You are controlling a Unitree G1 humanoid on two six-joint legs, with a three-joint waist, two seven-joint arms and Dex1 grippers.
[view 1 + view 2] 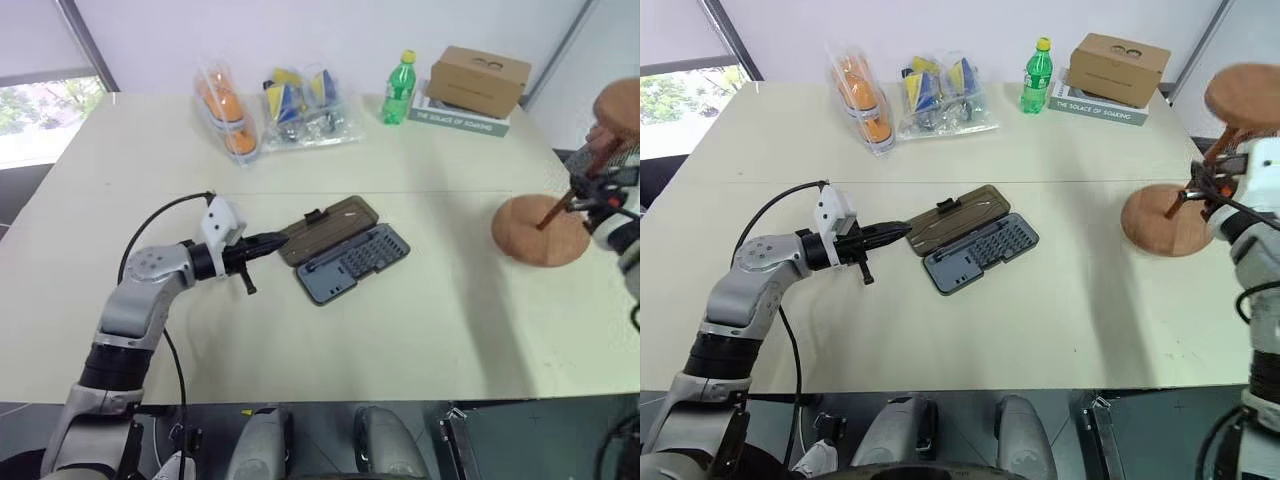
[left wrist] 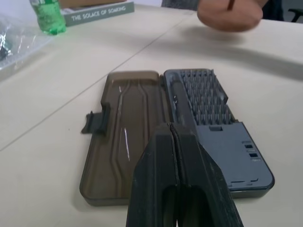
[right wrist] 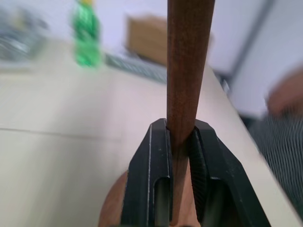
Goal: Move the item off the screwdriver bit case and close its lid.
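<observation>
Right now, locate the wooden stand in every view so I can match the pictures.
Left eye view: wooden stand at the far right, base disc on the table.
Right eye view: at the far right, rod held by the right gripper.
Left wrist view: base disc at the top edge, beyond the screwdriver bit case.
Right wrist view: rod upright between the fingers.
Shared landmark: green bottle.

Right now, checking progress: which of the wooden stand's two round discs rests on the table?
The lower reddish-brown disc; the other disc is raised on the rod.

You're probably in an office or lab room: a plain cream table [image 1: 430,330] against white walls, a blinded window [image 1: 40,75], with a book [image 1: 458,118], a cardboard box [image 1: 479,78] and a green soda bottle [image 1: 399,90].
</observation>
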